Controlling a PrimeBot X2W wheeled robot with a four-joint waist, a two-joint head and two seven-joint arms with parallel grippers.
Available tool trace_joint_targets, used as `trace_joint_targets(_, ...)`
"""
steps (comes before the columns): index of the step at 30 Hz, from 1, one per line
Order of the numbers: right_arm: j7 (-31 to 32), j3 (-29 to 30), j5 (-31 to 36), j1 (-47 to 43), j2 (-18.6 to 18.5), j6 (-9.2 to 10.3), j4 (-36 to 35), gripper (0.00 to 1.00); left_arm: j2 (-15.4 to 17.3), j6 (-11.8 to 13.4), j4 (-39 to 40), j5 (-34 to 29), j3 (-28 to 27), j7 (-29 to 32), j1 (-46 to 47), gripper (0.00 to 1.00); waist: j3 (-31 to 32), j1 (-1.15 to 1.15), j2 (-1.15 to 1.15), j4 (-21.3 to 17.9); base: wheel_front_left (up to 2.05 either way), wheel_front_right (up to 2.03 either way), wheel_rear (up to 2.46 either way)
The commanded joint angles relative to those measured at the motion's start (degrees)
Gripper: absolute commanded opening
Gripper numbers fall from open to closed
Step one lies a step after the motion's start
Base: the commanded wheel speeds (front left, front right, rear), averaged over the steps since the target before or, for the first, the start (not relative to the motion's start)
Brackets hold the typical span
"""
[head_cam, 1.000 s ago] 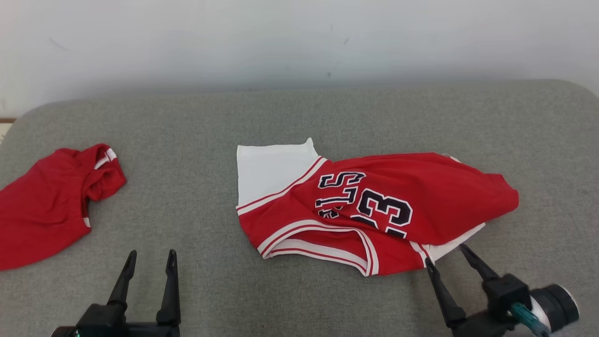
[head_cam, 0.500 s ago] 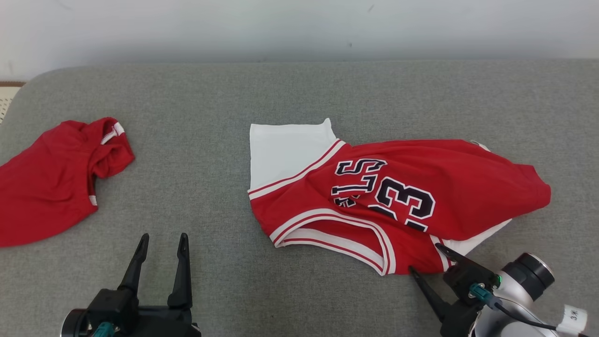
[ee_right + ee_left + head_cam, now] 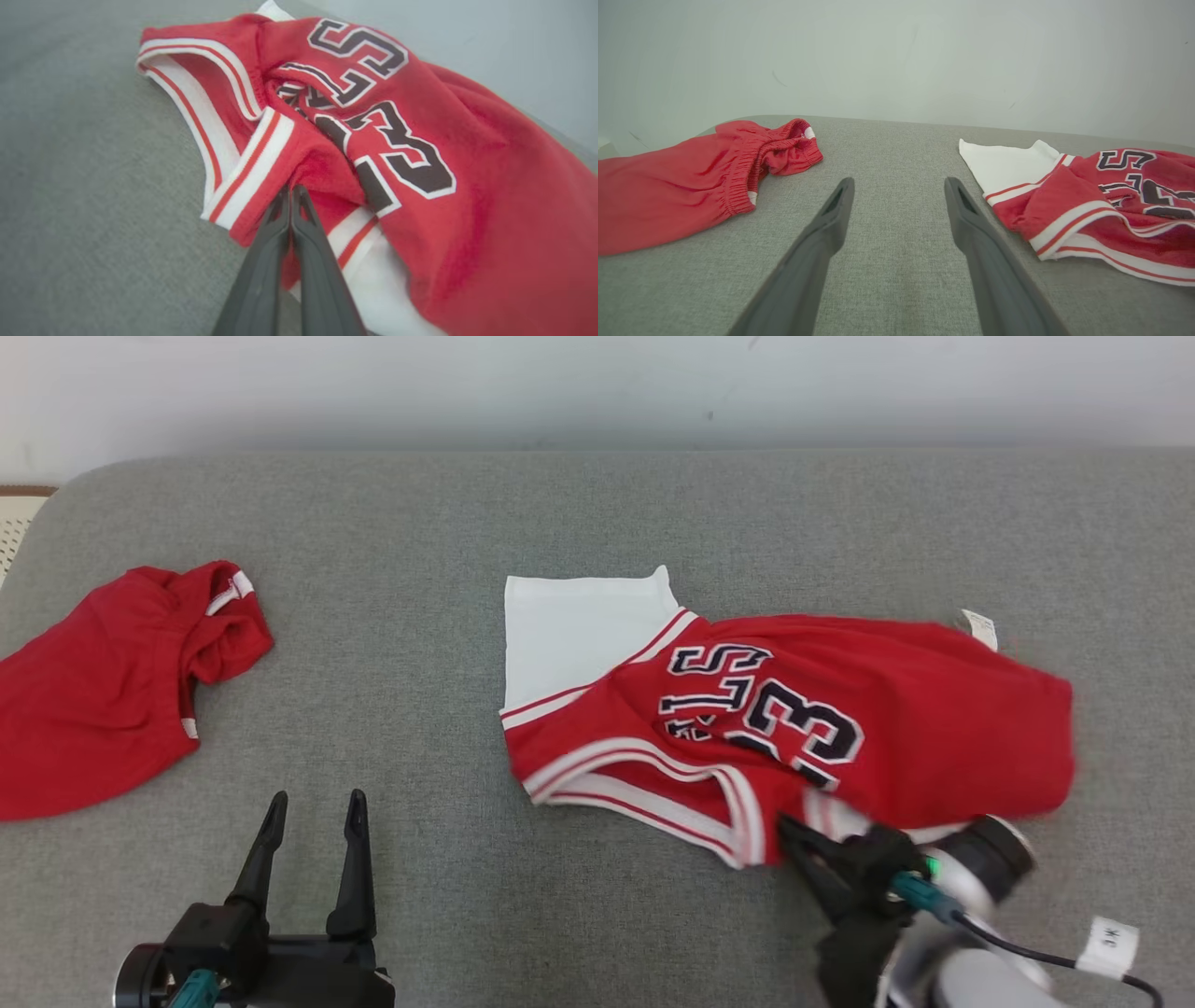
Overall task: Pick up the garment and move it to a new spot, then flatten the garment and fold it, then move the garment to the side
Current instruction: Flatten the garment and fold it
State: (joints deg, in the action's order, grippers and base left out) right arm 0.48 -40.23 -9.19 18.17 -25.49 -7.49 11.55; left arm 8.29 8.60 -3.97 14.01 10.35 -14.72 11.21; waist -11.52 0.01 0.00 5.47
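Observation:
The garment [image 3: 896,709] is a red jersey with white trim and dark numbers, lying crumpled right of centre on the grey cushion [image 3: 420,616]. A white part of it sticks out at its far left. My right gripper [image 3: 792,829] is shut on the garment's near edge. In the right wrist view its fingers [image 3: 290,189] are pressed together, pinching a red fold of the garment [image 3: 420,140] beside the striped armhole trim. My left gripper [image 3: 316,798] stands open over bare cushion at the lower left, and in its own view [image 3: 900,182] the garment [image 3: 1111,210] lies to its right.
A second red piece with an elastic waistband, like shorts [image 3: 93,691], lies at the cushion's left edge, also in the left wrist view [image 3: 691,182]. A pale wall [image 3: 560,383] runs behind the cushion. Bare grey cushion separates the two red pieces.
My right gripper has moved onto the garment's near edge and shut on it. The garment's right side has shifted and bunched. The camera has shifted a little; the left gripper has stayed open.

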Motion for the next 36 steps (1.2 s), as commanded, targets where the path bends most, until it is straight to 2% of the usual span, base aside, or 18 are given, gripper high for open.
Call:
trace_joint_targets(1, -0.6, -1.4, -0.6, 1.8, 1.5, -0.01, -1.6, 0.00, 0.2, -0.1, -0.2, -0.2, -0.2, -0.4, 0.4, 1.00, -0.1, -0.01, 0.00, -0.2, 0.00, 0.00, 0.00)
trace_joint_targets(5, -1.1, -6.2, -2.5, 5.5, 5.5, -0.01, -4.5, 0.00, 0.2, -0.2, -0.4, -0.3, -0.1, -0.5, 0.6, 1.00, -0.1, -0.01, 0.00, -0.4, 0.00, 0.00, 0.00)
trace_joint_targets(11, -1.9, -15.5, -6.4, 13.4, 12.1, -0.01, -2.8, 0.00, -0.1, -0.5, -1.0, -0.2, 0.7, -0.5, 1.3, 1.00, 0.4, -0.01, 0.00, 0.6, 0.00, 0.00, 0.00)
trace_joint_targets(15, -3.8, -20.5, -10.6, 19.0, 17.4, -0.01, 2.3, 0.00, -0.2, -0.8, -1.5, 0.0, 1.0, -0.5, 1.4, 1.00, 0.7, -0.01, 0.00, 1.4, 0.00, 0.00, 0.00)
trace_joint_targets(20, -7.5, -24.8, -15.6, 26.3, 21.5, 0.00, 12.8, 0.00, -0.8, -1.2, -2.4, 0.0, 2.3, -0.6, 1.9, 1.00, 0.9, -0.01, 0.00, 3.3, 0.00, 0.00, 0.00)
trace_joint_targets(24, -10.2, -28.6, -20.5, 30.3, 22.5, 0.00, 20.9, 0.00, -1.5, -1.7, -3.3, 0.0, 3.6, -0.5, 2.7, 1.00, 0.8, -0.01, 0.00, 5.2, 0.00, 0.00, 0.00)
trace_joint_targets(27, -11.3, -30.3, -23.2, 31.9, 22.7, 0.00, 22.4, 0.00, -2.0, -1.8, -3.7, 0.1, 4.2, -0.5, 3.3, 1.00, 0.6, -0.01, 0.00, 6.0, 0.00, 0.00, 0.00)
trace_joint_targets(28, -11.6, -30.9, -25.0, 32.2, 22.6, 0.00, 22.9, 0.17, -2.1, -1.9, -4.0, 0.1, 4.4, -0.5, 3.4, 1.00, 0.6, -0.01, 0.00, 6.3, 0.00, 0.00, 0.00)
trace_joint_targets(29, -11.9, -31.4, -26.2, 32.6, 22.6, 0.00, 23.3, 0.52, -2.1, -2.0, -4.2, 0.2, 4.6, -0.5, 3.5, 1.00, 0.5, -0.01, 0.00, 6.4, 0.00, 0.00, 0.00)
trace_joint_targets(30, -12.5, -31.7, -27.5, 33.2, 22.6, 0.00, 23.6, 1.00, -2.2, -2.1, -4.4, 0.3, 4.8, -0.5, 3.7, 1.00, 0.5, -0.01, 0.00, 6.5, 0.00, 0.00, 0.00)
trace_joint_targets(36, -14.2, -32.9, -33.7, 34.6, 22.6, 0.00, 24.3, 1.00, -2.4, -2.0, -5.0, 0.2, 5.0, -0.5, 3.9, 1.00, 0.5, -0.01, 0.00, 6.1, 0.00, 0.00, 0.00)
